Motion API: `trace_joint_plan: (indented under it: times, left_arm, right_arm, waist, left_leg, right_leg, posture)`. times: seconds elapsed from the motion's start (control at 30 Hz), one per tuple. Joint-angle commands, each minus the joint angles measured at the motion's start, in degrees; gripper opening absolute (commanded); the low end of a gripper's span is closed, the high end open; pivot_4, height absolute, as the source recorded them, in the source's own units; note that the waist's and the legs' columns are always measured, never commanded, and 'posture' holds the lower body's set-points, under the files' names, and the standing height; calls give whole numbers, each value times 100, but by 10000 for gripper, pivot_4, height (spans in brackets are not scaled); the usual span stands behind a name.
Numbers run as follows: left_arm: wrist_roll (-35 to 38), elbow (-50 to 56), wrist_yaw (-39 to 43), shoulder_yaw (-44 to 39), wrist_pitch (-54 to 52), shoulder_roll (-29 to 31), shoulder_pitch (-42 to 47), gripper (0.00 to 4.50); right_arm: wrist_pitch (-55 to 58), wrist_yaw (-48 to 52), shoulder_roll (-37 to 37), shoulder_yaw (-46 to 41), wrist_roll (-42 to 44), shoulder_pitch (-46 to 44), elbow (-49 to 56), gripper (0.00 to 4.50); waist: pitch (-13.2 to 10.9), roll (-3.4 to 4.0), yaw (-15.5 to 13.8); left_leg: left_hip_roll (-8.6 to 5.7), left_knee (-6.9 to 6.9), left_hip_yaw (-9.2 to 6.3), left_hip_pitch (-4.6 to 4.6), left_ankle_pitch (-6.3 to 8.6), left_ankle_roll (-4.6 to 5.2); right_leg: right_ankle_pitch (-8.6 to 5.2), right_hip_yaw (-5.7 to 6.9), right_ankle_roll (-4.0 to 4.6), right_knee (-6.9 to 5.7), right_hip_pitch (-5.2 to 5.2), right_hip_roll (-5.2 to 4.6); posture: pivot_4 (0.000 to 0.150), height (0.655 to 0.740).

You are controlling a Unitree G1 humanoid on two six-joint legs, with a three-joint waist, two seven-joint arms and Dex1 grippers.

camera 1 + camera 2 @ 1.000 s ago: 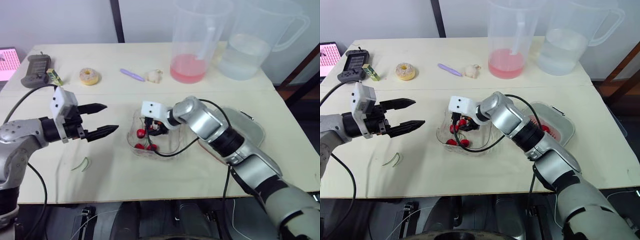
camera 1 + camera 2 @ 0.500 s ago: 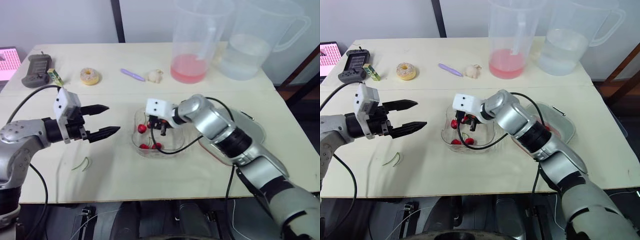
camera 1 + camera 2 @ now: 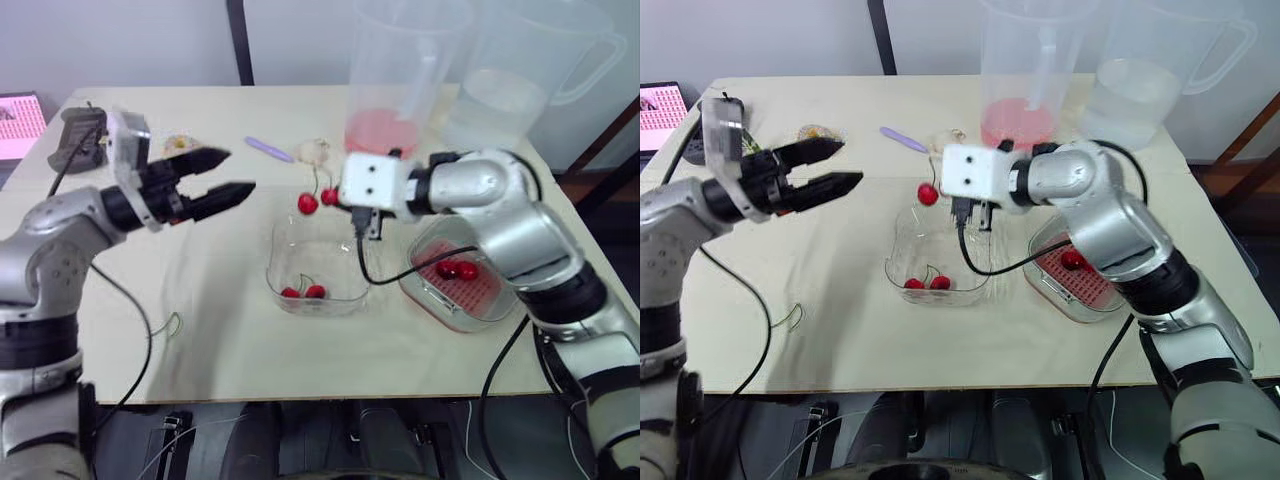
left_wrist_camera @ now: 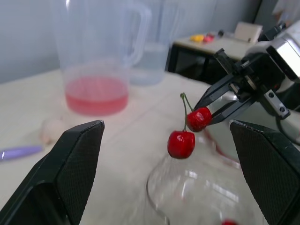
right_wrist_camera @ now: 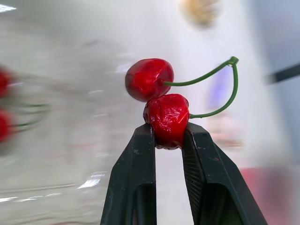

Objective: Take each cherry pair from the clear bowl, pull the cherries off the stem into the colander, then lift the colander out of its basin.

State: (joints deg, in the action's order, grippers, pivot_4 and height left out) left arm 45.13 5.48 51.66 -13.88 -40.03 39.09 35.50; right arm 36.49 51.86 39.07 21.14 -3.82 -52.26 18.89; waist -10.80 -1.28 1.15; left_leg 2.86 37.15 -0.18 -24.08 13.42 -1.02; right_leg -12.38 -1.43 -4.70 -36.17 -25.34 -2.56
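My right gripper point(image 5: 167, 133) pinches one cherry of the cherry pair point(image 5: 161, 112) above the clear bowl point(image 3: 282, 272), stem free, so my left gripper point(image 3: 238, 171), spread wide left of the bowl, can grab the stem; the colander point(image 3: 482, 292) sits right of the bowl.

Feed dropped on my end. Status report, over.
Right gripper shut on cherry pair, above clear bowl. Left gripper open, facing the pair. A second pair in bowl, two cherries in colander. Nothing in the way.
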Motion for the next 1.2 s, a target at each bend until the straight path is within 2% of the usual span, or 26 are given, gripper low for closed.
trace_joint_plan:
  times: [0.03, 0.2, 0.37, 0.6, 0.93, 1.03, 1.2]
  left_arm:
    - [55, -167, -236, 125, -33, -306, 479, 45000]
    - [-66, -417, -389, 365, -49, -690, 1002, 45000]
    - [-339, -738, -664, 664, -150, -954, 1659, 45000]
    - [-607, -945, -925, 958, -319, -1313, 2334, 45000]
    - [-956, -1221, -1118, 1161, -278, -1711, 2565, 45000]
    - [-1001, -1307, -1116, 1128, -254, -1759, 2603, 37179]
    - [-986, -1348, -1092, 1088, -258, -1787, 2629, 10953]
  right_arm:
    - [357, -893, -440, -582, -164, 230, 398, 5790]
    - [855, -1994, -1213, -908, -383, 711, 772, 5790]
    - [549, -2610, -1370, -521, -962, 1056, 965, 5790]
    - [191, -2797, -1392, -100, -1485, 1112, 1021, 5790]
    - [-146, -2772, -1569, -46, -1746, 1089, 1015, 5790]
    - [-175, -2747, -1600, -61, -1782, 1104, 1010, 5480]
    - [-194, -2702, -1610, -70, -1833, 1111, 1005, 5480]
  waist:
    - [0, 0, -21]
    - [0, 0, -36]
    - [0, 0, -39]
    - [0, 0, -14]
    - [0, 0, -27]
    - [0, 0, -25]
    - [0, 0, -23]
  left_leg:
    - [0, 0, -1, 0, 0, 0]
    - [0, 0, -2, -1, -4, -5]
    - [-4, 1, -3, -2, -5, -6]
    - [-4, 0, -4, -2, -5, -5]
    - [-4, 0, -5, -1, -5, -5]
    - [-4, 0, -5, -1, -5, -5]
    - [-4, 0, -6, -1, -5, -5]
  right_leg:
    - [0, 0, 0, -2, -1, 1]
    - [1, 0, -1, -3, 0, 1]
    - [1, 0, -1, -2, 1, 0]
    - [1, -1, -2, -1, 1, 1]
    - [1, -1, -2, -1, 2, 1]
    - [1, -1, -2, -1, 3, 1]
    - [1, -1, -2, -1, 2, 1]
  posture:
    - [1500, 7400]
    - [1500, 7400]
    - [1500, 7400]
    - [1500, 7400]
    - [1500, 7400]
    - [1500, 7400]
    - [1500, 7400]
